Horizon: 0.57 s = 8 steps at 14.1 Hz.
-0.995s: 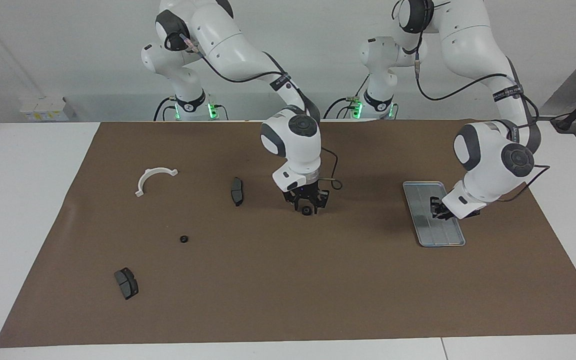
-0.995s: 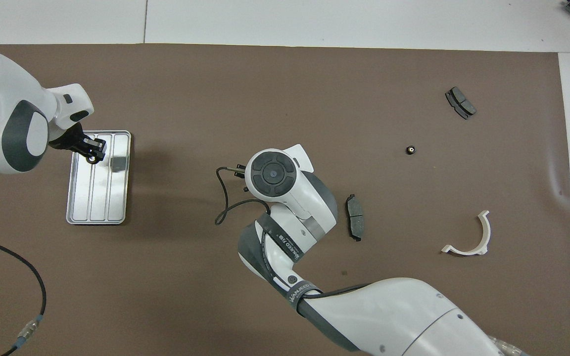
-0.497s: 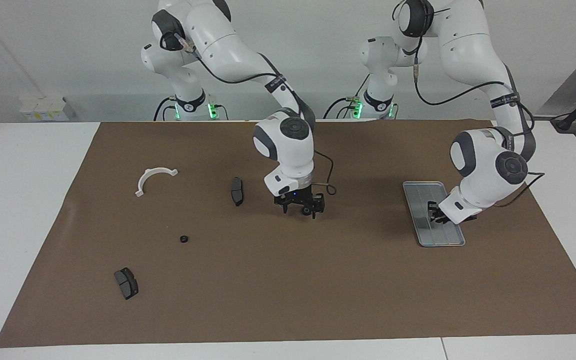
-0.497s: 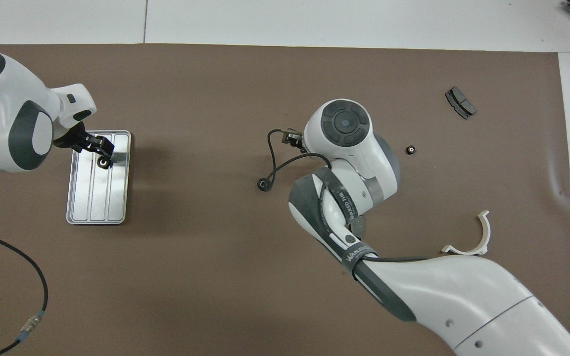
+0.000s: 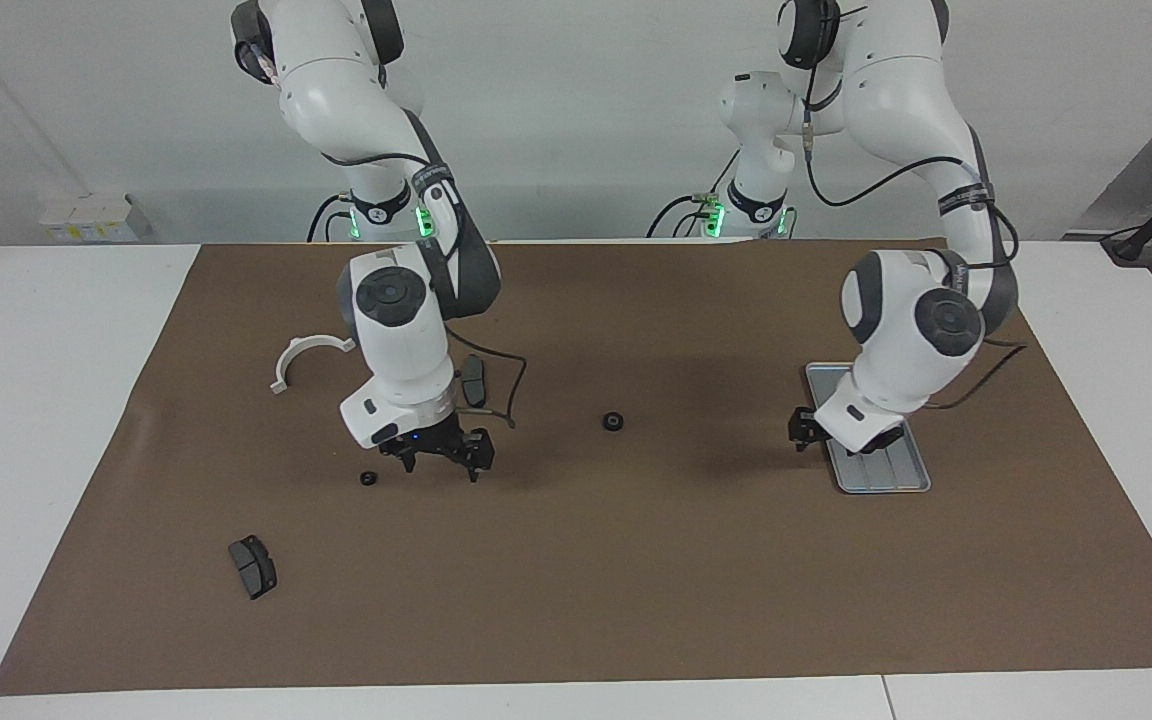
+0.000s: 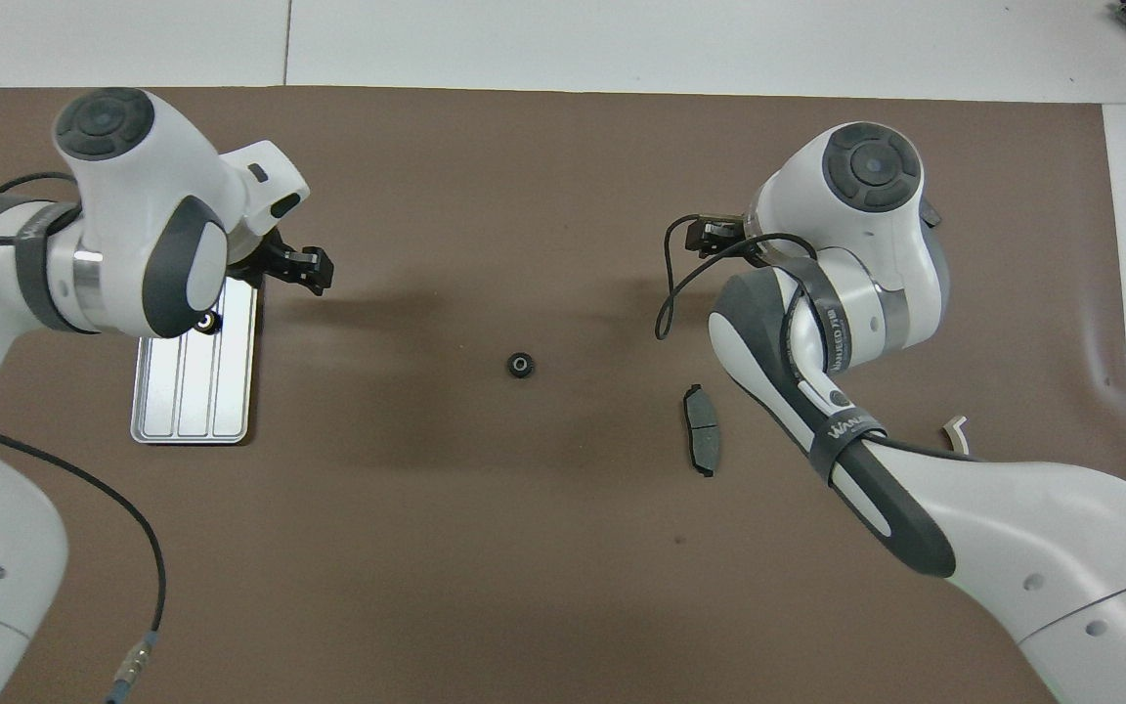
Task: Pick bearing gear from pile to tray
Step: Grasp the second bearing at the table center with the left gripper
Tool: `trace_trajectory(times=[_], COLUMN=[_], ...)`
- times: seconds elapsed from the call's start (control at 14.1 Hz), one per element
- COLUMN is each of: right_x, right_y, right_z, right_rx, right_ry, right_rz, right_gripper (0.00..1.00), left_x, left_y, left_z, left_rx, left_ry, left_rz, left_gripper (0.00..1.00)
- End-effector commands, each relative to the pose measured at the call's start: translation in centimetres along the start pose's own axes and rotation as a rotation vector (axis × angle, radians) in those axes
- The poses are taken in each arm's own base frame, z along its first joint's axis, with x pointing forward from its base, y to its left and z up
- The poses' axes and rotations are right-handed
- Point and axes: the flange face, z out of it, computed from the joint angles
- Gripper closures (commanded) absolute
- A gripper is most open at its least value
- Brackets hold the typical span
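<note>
One bearing gear (image 5: 614, 421), a small black ring, lies alone on the middle of the brown mat. Another bearing gear (image 6: 203, 320) rests in the silver tray (image 6: 192, 391) at the left arm's end. My left gripper (image 5: 802, 432) hangs open and holds nothing, just off the tray's edge toward the middle of the table. My right gripper (image 5: 441, 468) is open and holds nothing, low over the mat beside a third black ring (image 5: 368, 479) of the pile. The overhead view shows the right gripper sticking out from under its own wrist.
The pile is scattered at the right arm's end: a white half-ring bracket (image 5: 308, 355), a dark brake pad (image 6: 702, 442) close to the right arm's wrist, and a second brake pad (image 5: 252, 566) farther from the robots. A brown mat (image 5: 636, 580) covers the table.
The right gripper opened, left a ring on the middle of the mat and swung toward the pile. The left gripper opened, left its ring in the tray and moved off toward the middle.
</note>
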Motion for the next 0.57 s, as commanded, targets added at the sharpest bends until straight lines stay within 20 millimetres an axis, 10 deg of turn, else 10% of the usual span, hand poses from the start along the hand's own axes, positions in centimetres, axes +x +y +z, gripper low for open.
trace_trajectory(times=[0.0, 0.21, 0.5], right_x=[0.2, 0.4, -0.9], right_y=[3.7, 7.5, 8.8], right_z=[1.2, 3.3, 5.8], right_rx=[-0.002, -0.007, -0.011], right_ry=[-0.026, -0.038, -0.071], right_rz=[-0.054, -0.091, -0.141], right_gripper=[0.00, 0.00, 0.04], left_x=[-1.4, -3.4, -4.3], left_y=[7.1, 15.0, 19.0], left_z=[-0.7, 0.5, 3.3], left_rx=[0.007, 0.009, -0.021], left_ry=[0.012, 0.012, 0.065], left_rz=[-0.049, -0.074, -0.081], left_gripper=[0.23, 0.25, 0.31])
